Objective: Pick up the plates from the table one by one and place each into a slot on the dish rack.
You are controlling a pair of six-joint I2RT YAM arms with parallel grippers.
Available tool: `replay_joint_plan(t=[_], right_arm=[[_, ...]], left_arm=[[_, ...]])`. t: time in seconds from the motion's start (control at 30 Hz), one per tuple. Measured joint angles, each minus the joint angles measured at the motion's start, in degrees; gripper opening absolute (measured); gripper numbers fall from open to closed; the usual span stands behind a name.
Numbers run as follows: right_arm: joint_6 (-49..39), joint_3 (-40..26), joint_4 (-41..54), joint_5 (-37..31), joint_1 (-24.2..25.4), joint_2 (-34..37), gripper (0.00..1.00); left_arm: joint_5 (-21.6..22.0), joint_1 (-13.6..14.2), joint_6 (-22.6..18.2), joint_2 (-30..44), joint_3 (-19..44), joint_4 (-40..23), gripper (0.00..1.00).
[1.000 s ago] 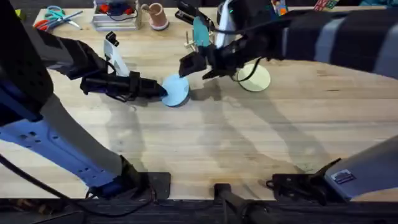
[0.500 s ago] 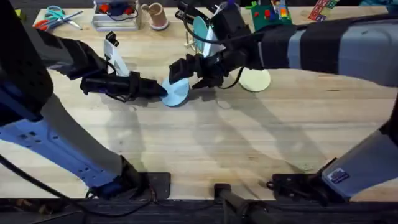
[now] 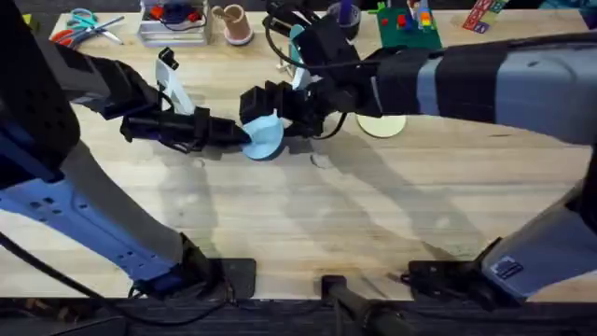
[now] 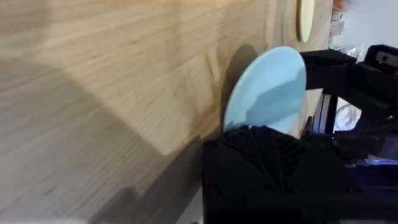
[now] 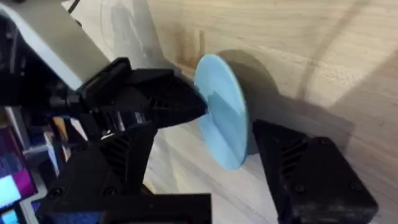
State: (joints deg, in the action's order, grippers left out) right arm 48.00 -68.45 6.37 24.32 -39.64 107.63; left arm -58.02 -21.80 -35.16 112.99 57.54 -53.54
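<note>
Plate, light blue (image 3: 264, 137): your left pincer (image 3: 244, 136) is clamped on its edge, tilting it up off the tabletop (image 3: 308, 215). Right pincer (image 3: 266, 105), jaws spread, has slid in from beside the cream plate (image 3: 384, 124) to straddle the opposite rim. Likely a handover toward the dish rack (image 3: 291, 58), one blue plate already slotted.

The light blue plate (image 5: 222, 109) looks smooth and matt; the table (image 4: 93, 93) is grained wood.
</note>
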Motion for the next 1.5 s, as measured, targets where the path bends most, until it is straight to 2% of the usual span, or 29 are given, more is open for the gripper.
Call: replay_joint_plan(t=[0.53,0.6,0.63,0.7,0.73,0.8,0.83,0.9,1.3,1.5], right_arm=[[5.2,-0.1,-0.6,-0.9,-0.3,2.3,0.911],[5.2,-0.1,-0.5,-0.9,-0.4,2.3,0.867],[5.1,-0.1,-0.5,-0.9,-0.5,2.3,0.824],[5.1,-0.1,-0.5,-0.9,-0.8,2.3,0.663],[4.9,-0.1,-0.4,-0.9,-0.9,2.3,0.564],[4.7,-0.1,-0.1,-1.1,-1.1,2.3,0.288],[4.7,-0.1,0.2,-1.2,-1.0,2.3,0.186],[4.7,-0.1,0.2,-0.9,-0.6,2.3,0.056],[3.1,-0.2,-0.1,0.1,-0.6,2.1,0.029],[0.4,-0.3,2.5,-0.1,-0.5,1.3,0.031]], left_arm=[[0.0,0.0,0.0,0.0,0.0,0.0,0.041],[0.0,0.0,0.0,0.0,0.0,0.0,0.041],[0.0,0.0,0.0,0.0,0.0,0.0,0.041],[0.0,0.0,0.0,0.0,0.0,0.0,0.041],[0.0,0.0,0.0,0.0,0.0,0.0,0.041],[0.0,0.0,0.0,0.0,0.0,0.0,0.041],[0.0,0.0,0.0,0.0,0.0,0.0,0.041],[-0.2,-0.2,0.0,0.0,0.0,0.0,0.041],[-0.6,-0.5,0.0,0.0,0.3,-1.0,0.041],[0.9,-0.2,-0.1,-0.2,1.4,-3.3,0.039]])
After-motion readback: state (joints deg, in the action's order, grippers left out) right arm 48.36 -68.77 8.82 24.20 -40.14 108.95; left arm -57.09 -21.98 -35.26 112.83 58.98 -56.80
